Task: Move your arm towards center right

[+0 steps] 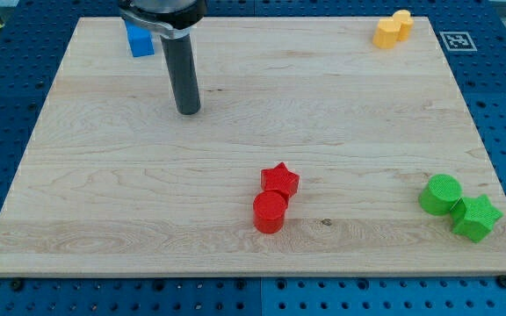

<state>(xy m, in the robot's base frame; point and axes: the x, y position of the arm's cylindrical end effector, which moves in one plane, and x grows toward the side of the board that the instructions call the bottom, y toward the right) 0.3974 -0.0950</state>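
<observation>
Green blocks sit nearest to me, at the view's bottom right of the desk: a green star touching a green cylinder. Left of them, near the bottom centre, a red cylinder touches a red star just above it. I see my tip in the upper left part, well apart from these blocks. A blue cube stands just beside the rod, toward the view's top left. A yellow block lies at the top right corner. This rig has no jaws, only the rod.
</observation>
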